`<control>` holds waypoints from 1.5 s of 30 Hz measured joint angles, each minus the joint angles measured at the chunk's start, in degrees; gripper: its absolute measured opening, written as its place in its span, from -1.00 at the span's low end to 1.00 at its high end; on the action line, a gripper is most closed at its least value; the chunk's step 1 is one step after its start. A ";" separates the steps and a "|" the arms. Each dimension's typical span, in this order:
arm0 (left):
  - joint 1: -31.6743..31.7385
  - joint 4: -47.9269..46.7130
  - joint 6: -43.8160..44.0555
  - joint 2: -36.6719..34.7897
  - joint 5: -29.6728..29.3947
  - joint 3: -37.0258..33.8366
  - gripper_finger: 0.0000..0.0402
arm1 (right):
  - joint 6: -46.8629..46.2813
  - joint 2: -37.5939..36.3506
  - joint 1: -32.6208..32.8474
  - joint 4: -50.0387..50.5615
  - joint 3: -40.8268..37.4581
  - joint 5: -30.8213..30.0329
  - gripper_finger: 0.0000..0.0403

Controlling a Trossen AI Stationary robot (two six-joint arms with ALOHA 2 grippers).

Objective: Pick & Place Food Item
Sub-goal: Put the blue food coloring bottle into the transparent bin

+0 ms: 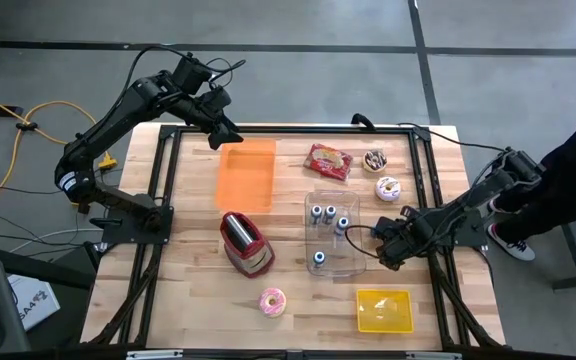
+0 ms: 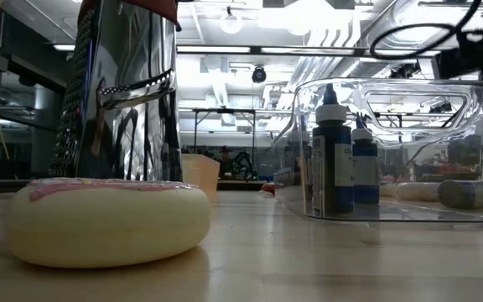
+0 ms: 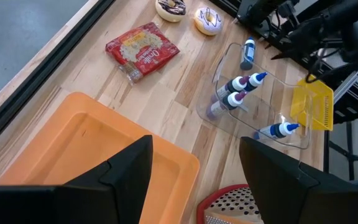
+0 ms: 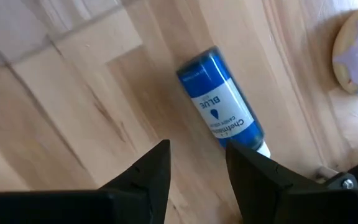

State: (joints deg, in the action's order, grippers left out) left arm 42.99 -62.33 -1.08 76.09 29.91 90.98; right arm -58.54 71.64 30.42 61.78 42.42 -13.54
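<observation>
Right gripper (image 4: 197,165) hovers with parted, empty fingers just over a white-labelled cylindrical plastic colouring bottle (image 4: 221,107), which lies flat beside the clear plastic bin (image 1: 346,255), white cap toward the fingers. Its cap tip is hidden.

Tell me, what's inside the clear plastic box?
The clear plastic box holds small bottles with white labels and blue or purple tips: three standing close together and one alone. Through the clear walls nothing else shows inside. What is in the bottles cannot be seen.
</observation>
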 joint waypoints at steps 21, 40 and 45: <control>0.01 0.00 0.02 0.00 0.00 0.01 0.17 | 11.73 -3.07 -3.06 -2.11 -3.22 -4.03 0.04; 0.01 0.00 0.00 0.00 0.00 0.00 0.17 | 32.16 -7.26 -18.32 -3.35 -5.16 8.42 0.16; 0.00 0.00 0.02 0.00 0.00 0.00 0.17 | 32.43 -7.06 -19.80 -3.85 -5.13 8.97 0.16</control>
State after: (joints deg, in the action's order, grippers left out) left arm 42.98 -62.33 -1.06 76.09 29.91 90.98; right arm -26.11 64.58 10.62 57.94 37.30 -4.57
